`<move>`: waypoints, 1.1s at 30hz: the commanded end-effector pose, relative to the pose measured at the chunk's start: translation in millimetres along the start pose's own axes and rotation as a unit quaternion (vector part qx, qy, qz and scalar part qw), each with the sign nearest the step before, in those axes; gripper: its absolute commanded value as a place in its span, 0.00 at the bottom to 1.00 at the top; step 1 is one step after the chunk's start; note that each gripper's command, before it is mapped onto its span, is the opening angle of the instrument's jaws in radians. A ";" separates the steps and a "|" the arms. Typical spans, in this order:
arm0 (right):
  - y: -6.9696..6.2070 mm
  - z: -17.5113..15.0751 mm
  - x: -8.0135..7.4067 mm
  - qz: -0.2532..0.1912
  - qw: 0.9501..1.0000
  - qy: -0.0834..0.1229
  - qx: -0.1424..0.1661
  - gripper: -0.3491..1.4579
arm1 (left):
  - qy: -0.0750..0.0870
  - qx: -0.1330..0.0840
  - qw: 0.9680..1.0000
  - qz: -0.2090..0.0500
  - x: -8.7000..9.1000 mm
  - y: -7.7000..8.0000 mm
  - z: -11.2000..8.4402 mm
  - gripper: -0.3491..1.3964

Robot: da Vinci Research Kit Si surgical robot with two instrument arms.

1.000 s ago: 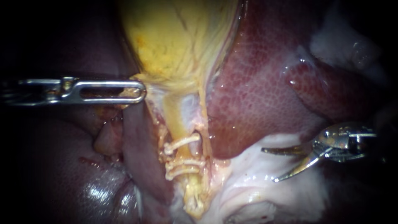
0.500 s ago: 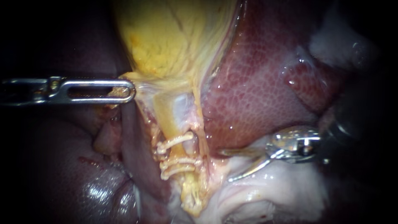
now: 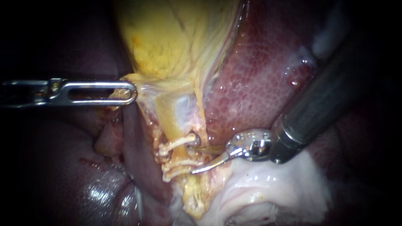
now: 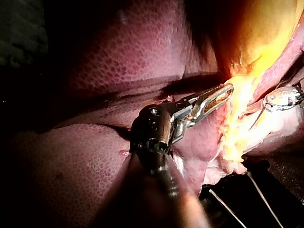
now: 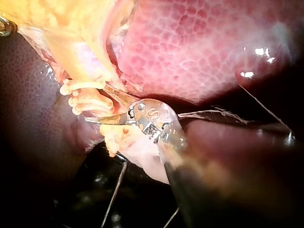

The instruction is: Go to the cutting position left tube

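Two instruments: one shaft enters the endoscope view from 9 o'clock, the other from 2 o'clock.
Left instrument (image 3: 125, 91): lies level, with its end effector pointing to 3 o'clock. The slotted end effector is closed on a yellow fold at the lower edge of the gallbladder (image 3: 167, 37). The left wrist view (image 4: 219, 94) shows the same grip.
Gallbladder: yellow, filling the 12 o'clock part of the view and narrowing toward 6 o'clock.
Left tube (image 3: 169, 115): a yellow band running from the gallbladder's narrow end toward 6 o'clock, at the centre of the view.
Clips (image 3: 181, 142): pale, crossing the tube. One sits higher, and more sit close together just at 6 o'clock of it.
Right instrument (image 3: 191, 159): its end effector is a pair of curved blades, spread apart and holding nothing. The blades point to 9 o'clock and their tips are at the clipped stretch of the tube. The right wrist view (image 5: 97, 107) shows the blades beside the clips. I cannot tell whether they touch.
Liver (image 3: 259, 83): dark red and mottled, at 3 o'clock of the tube, behind the right shaft.
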 end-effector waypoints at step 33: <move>-2.1 4.0 1.2 -0.010 0.989 -0.005 0.148 0.94 | 0.000 0.000 1.000 0.000 -0.1 0.6 0.3 0.00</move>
